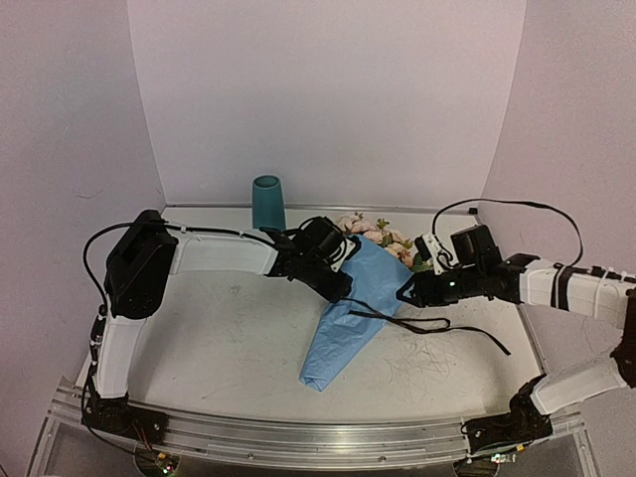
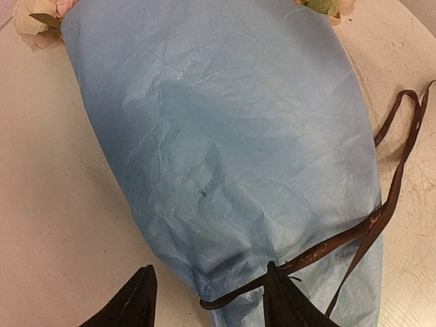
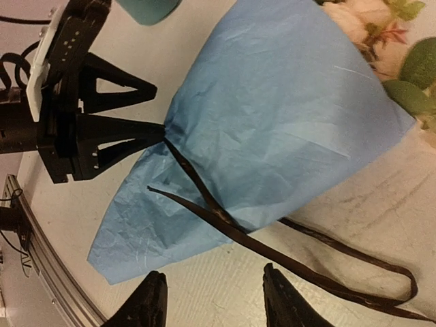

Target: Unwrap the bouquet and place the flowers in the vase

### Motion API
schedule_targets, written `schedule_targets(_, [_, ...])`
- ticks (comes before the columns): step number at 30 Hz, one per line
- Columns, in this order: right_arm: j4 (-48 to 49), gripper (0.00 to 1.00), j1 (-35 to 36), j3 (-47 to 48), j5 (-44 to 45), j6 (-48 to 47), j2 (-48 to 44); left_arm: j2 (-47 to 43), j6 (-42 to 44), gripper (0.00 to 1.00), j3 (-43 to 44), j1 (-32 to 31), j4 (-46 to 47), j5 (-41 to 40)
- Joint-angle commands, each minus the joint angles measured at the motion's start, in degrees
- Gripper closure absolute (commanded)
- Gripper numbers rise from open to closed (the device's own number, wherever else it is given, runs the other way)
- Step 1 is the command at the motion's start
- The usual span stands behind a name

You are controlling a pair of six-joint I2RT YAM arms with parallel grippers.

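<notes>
The bouquet [image 1: 353, 310] lies on the table as a blue crinkled paper cone, its point toward the near edge. Pale pink flowers [image 1: 376, 233] poke out of its far end, also seen in the right wrist view [image 3: 368, 20]. A thin dark ribbon [image 1: 429, 324] crosses the paper [image 2: 225, 136] and trails loose to the right [image 3: 327, 269]. My left gripper [image 2: 210, 289] is open at the cone's left edge, with the ribbon's end [image 2: 225, 300] lying between its fingers. My right gripper [image 3: 212, 286] hangs open over bare table just short of the ribbon. The teal vase [image 1: 266, 202] stands upright at the back.
A metal rail [image 1: 298, 437] runs along the near edge of the table. White walls close in the back and both sides. A black cable [image 1: 517, 207] loops above the right arm. The left arm's body [image 3: 61, 129] reaches in from the cone's left.
</notes>
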Motion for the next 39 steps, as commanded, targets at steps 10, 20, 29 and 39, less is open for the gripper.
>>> schedule_targets(10, [-1.6, 0.50, 12.5, 14.1, 4.9, -4.7, 18.1, -4.3, -5.1, 0.46, -0.7, 1.0, 0.5, -7.1])
schedule_targets(20, [-1.5, 0.48, 15.8, 19.5, 8.0, -5.1, 25.2, -8.2, -9.0, 0.46, -4.5, 3.8, 0.8, -7.8])
schedule_targets(29, [-1.5, 0.49, 16.4, 22.5, 9.6, -5.9, 29.8, -10.8, -10.1, 0.46, -7.7, 5.1, 1.0, -9.8])
schedule_targets(39, [-1.5, 0.71, 17.8, 22.1, 11.4, -6.0, 31.5, -11.9, -11.1, 0.46, -8.9, 6.7, 1.0, -10.5])
